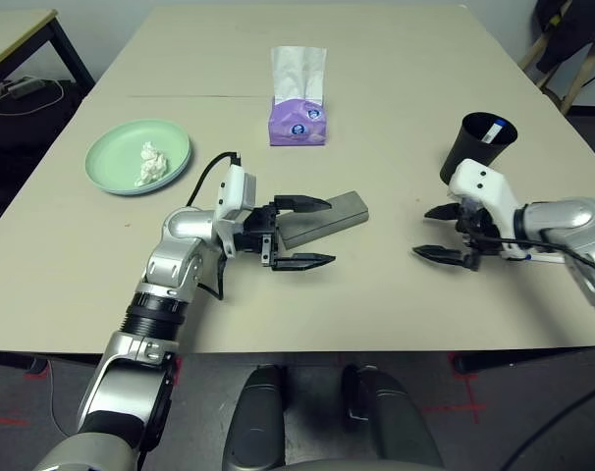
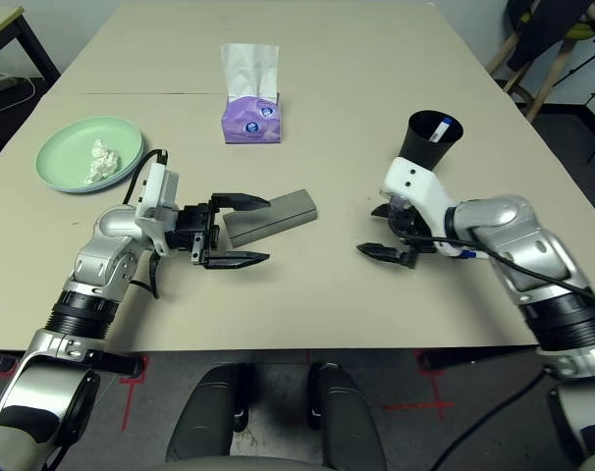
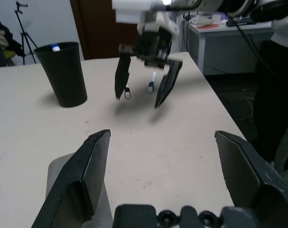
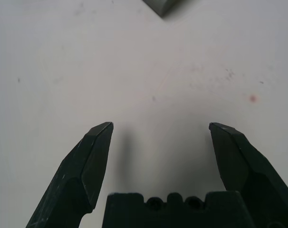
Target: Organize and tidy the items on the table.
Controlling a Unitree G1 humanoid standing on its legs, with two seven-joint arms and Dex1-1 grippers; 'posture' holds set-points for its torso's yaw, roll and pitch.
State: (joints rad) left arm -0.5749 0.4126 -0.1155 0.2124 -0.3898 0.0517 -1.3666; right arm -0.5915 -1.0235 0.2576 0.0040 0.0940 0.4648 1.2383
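Note:
The grey glasses case (image 1: 329, 216) lies flat near the middle of the table (image 1: 405, 78). My left gripper (image 1: 319, 233) is open, its two fingers straddling the case's near end; in the left wrist view the case (image 3: 58, 175) sits beside one finger. To the right, my right gripper (image 1: 427, 233) hangs open just above bare tabletop, with nothing between its fingers (image 4: 99, 152). Behind it stands the black cup (image 1: 477, 149) with the blue-white pen (image 1: 494, 129) inside. At the left, the pale green plate (image 1: 138, 155) holds the white tissue wad (image 1: 151, 164).
A purple tissue pack (image 1: 297, 108) stands upright behind the case. A side table (image 1: 13, 34) and cables are off the far left corner, and chair legs (image 1: 572, 59) stand at the far right. The table's front edge runs close below both grippers.

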